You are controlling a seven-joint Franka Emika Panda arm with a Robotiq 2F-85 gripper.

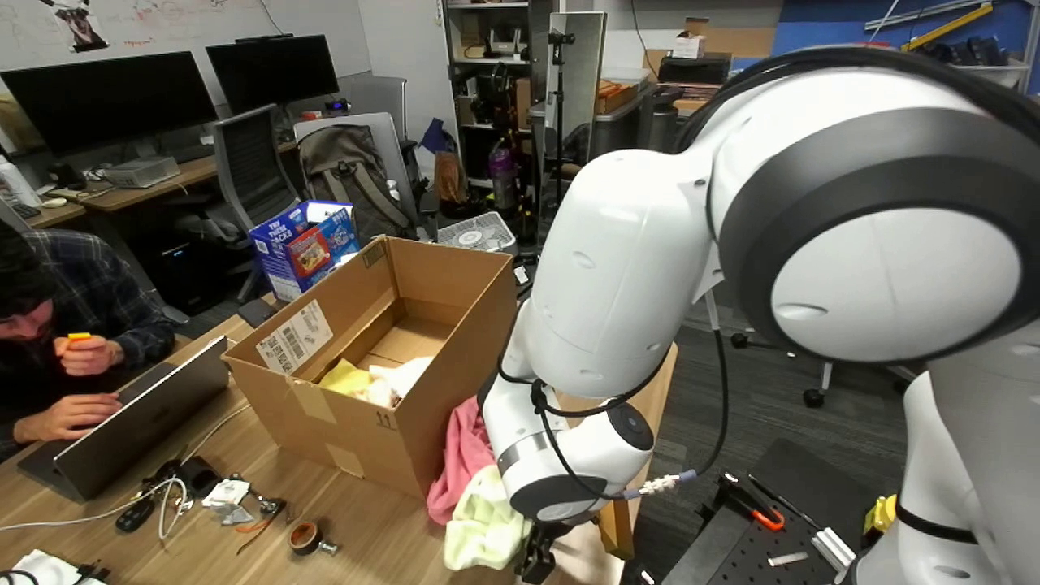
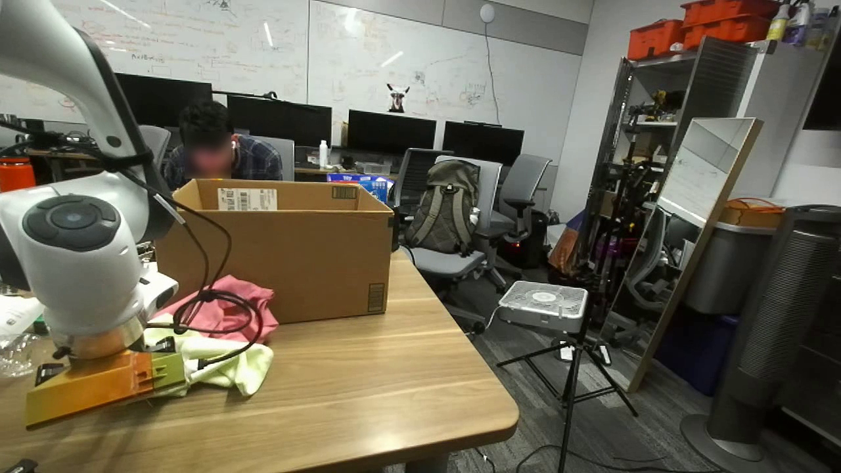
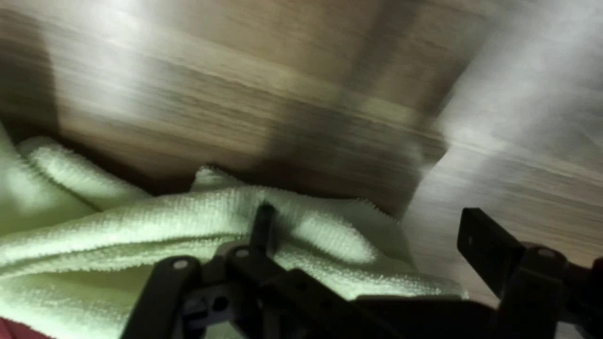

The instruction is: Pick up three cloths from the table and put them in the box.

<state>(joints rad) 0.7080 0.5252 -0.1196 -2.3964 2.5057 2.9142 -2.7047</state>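
Loosely bunched on the table [image 1: 390,528], one pale green cloth [image 1: 485,524] is laid beside the box [image 1: 276,410], against a pink cloth [image 1: 461,459]. Yellow cloth [image 1: 345,379] and cream-white cloth [image 1: 410,374]: both contained in the box. Gripper [image 3: 370,219]: jaws spread wide, one finger [image 3: 264,228] seen over the pale green cloth, contact not discernible.

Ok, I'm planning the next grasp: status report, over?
End effector open, low at pale yellow-green fabric cloth, nothing gripped. That cloth crumpled on light tan wooden table. Pink fabric cloth between it and brown cardboard box.
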